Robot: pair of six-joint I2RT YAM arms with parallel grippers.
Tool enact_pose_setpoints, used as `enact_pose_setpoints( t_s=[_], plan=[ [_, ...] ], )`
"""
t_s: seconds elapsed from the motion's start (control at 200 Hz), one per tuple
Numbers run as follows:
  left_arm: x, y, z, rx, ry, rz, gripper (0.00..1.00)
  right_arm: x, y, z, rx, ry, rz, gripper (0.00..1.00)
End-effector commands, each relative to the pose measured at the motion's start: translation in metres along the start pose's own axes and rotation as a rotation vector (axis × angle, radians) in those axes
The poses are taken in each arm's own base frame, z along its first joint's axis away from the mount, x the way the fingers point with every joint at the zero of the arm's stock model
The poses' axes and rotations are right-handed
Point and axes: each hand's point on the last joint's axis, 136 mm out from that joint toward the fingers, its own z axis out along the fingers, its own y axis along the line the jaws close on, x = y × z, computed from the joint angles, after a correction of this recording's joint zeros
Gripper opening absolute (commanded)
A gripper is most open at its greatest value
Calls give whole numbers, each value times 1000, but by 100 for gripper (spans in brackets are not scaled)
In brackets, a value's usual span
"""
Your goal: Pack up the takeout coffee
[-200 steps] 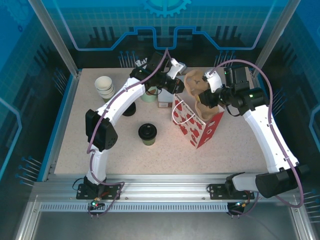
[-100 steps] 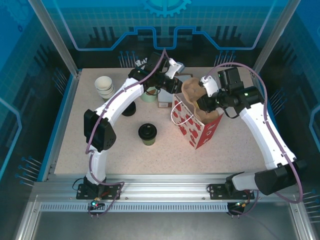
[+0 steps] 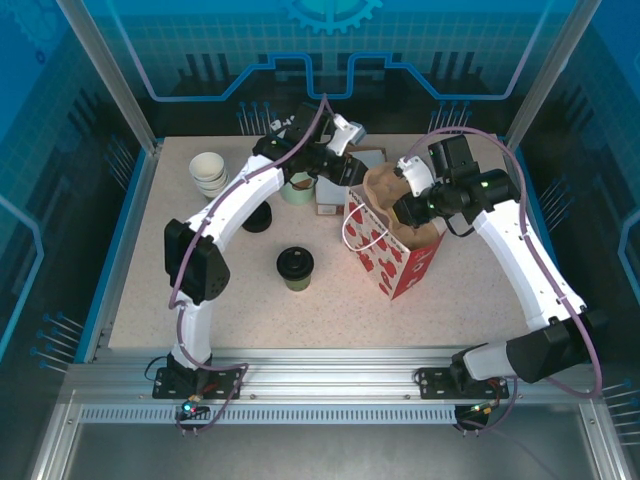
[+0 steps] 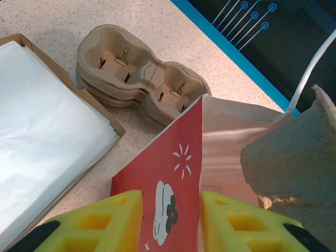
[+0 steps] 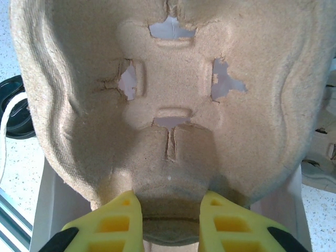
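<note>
The takeout coffee, an olive-green cup with a black lid, stands alone on the table, left of the red paper bag. My left gripper hovers at the bag's far left rim. In the left wrist view its fingers stand open astride the red bag edge. My right gripper is shut on a brown pulp cup carrier, tilted over the bag's mouth. In the right wrist view the gripper pinches the middle of the carrier.
A stack of lidless cups sits at the back left. A pale green cup and a black lid pile stand near the left arm. Behind the bag lie stacked carriers and a box of white paper.
My left gripper's jaws have spread apart at the bag's rim. The right arm has carried the carrier lower, over the bag's mouth.
</note>
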Motion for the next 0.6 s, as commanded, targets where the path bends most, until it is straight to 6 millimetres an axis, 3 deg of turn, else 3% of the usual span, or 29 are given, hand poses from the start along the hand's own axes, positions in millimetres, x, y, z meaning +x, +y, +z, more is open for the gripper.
enact_pose_setpoints(
  t_s=[0.0, 0.595],
  plan=[
    [-12, -8, -21, 15, -45, 1, 36, 3, 3, -3, 9, 33, -3, 19],
    [-11, -2, -19, 13, -38, 4, 40, 14, 2, 6, 66, 146, -35, 19]
  ],
)
